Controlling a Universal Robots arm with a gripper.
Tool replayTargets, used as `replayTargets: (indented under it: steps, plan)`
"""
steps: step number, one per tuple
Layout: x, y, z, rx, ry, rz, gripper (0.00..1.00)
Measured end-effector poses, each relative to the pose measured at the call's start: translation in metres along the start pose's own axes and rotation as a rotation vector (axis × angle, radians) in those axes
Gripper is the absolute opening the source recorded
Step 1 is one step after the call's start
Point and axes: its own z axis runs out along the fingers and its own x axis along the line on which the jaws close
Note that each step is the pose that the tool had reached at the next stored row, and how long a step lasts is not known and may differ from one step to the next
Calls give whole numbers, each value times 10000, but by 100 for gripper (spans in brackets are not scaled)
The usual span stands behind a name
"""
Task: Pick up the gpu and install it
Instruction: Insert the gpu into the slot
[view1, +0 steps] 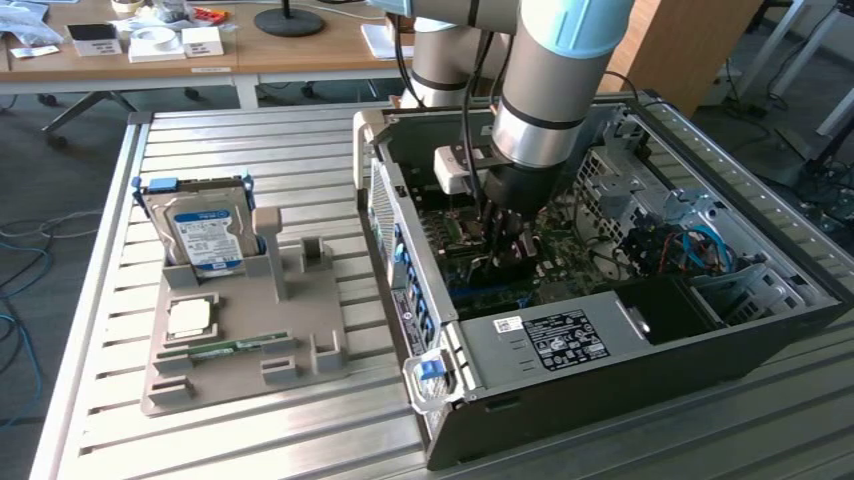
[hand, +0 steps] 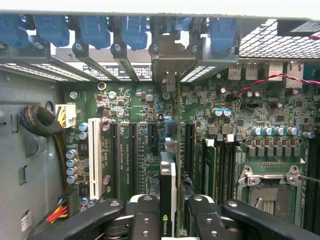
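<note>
The hand (view1: 511, 262) reaches down into the open computer case (view1: 747, 330) and pinches the gpu (hand: 168, 200) edge-on between its fingers (hand: 145, 220), with the card standing upright over the motherboard (hand: 140, 145) among the expansion slots. On the desk (view1: 267, 430) at the exterior view's left, a grey holder tray (view1: 240, 385) carries a hard drive (view1: 204, 235) standing in its rack, a memory stick (view1: 238, 347) standing on its long edge and a processor chip (view1: 190, 318).
</note>
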Motion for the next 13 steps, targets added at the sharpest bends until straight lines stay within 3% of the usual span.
replayTargets:
  steps: [13]
  plan:
    - [5, 8, 11, 0, 1, 0, 26]
